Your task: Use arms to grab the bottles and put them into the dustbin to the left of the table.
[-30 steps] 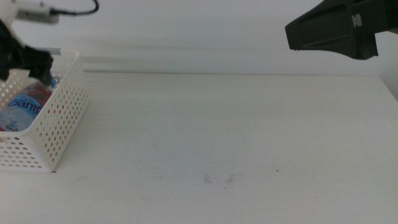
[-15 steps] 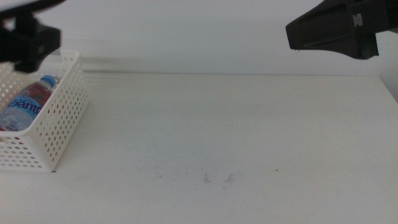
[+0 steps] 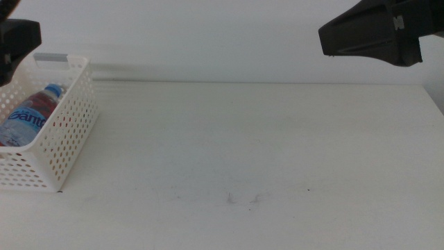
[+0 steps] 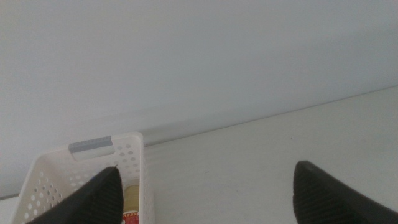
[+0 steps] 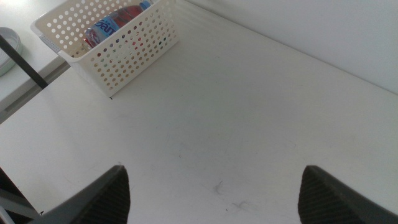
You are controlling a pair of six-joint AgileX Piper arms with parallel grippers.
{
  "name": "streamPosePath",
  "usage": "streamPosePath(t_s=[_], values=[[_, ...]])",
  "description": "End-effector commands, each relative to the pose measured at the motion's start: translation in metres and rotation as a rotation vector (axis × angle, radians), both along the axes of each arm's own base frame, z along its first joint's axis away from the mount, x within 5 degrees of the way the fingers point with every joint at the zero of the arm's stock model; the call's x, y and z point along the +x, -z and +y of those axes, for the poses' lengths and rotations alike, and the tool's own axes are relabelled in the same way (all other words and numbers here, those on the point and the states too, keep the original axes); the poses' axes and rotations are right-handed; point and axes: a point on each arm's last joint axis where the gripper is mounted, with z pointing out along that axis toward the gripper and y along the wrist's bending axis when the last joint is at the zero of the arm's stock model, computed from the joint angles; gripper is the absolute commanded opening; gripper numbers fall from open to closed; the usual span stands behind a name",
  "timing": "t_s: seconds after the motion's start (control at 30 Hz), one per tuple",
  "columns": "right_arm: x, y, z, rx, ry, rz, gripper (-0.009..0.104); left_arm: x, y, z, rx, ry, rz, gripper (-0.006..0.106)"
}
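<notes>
Far left of the table [image 3: 263, 139] sits the dustbin [image 3: 66, 132], the white perforated basket with a grey strip on its far rim. Lying inside it is the water bottle [image 3: 28, 117], blue cap pointing toward the far end. The left wrist view also catches a sliver of something yellowish with a bit of red below it in the bin, probably the tea bottle [image 4: 132, 198] and the can, but it's too cropped to be sure.

The left gripper [image 4: 202, 193] hangs up high, short of the dustbin's far end, jaws spread wide apart with nothing between them. In the middle view only a dark chunk of it shows at the top left corner.

Over on the right, the right gripper [image 5: 214, 193] is raised well above the table, jaws also wide apart and holding nothing.
</notes>
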Motion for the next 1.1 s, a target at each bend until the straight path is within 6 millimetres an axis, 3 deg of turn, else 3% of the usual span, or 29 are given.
streamPosePath(t_s=[0.0,0.07,0.17,0.3,0.37,0.57,0.73,0.9,1.07], values=[[0.0,-0.002,-0.002,-0.002,0.001,-0.021,0.093,0.0,-0.001,-0.001,-0.011,0.002,-0.017,0.094],[0.0,-0.002,-0.002,-0.002,0.001,-0.021,0.093,0.0,-0.001,-0.001,-0.011,0.002,-0.017,0.094],[0.01,-0.005,-0.012,-0.077,0.083,-0.159,0.093,-0.001,0.014,0.003,0.038,-0.018,-0.017,0.094],[0.017,-0.003,-0.027,0.022,0.171,-0.378,0.093,-0.017,0.048,0.013,0.013,-0.075,-0.077,0.094],[0.016,0.012,-0.037,0.062,0.212,-0.416,0.093,-0.028,0.07,0.017,0.01,-0.107,-0.092,0.094],[-0.013,0.083,-0.075,0.029,0.336,-0.346,0.093,-0.066,0.126,0.022,0.01,-0.128,-0.104,0.094],[-0.053,0.14,-0.105,0.086,0.462,-0.504,0.093,-0.092,0.159,0.024,-0.002,-0.13,-0.197,0.094],[-0.088,0.205,-0.125,0.038,0.596,-0.482,0.093,-0.1,0.186,0.024,-0.006,-0.131,-0.225,0.094],[-0.107,0.253,-0.13,0.017,0.649,-0.5,0.093,-0.095,0.203,0.023,-0.052,-0.13,-0.203,0.094]])
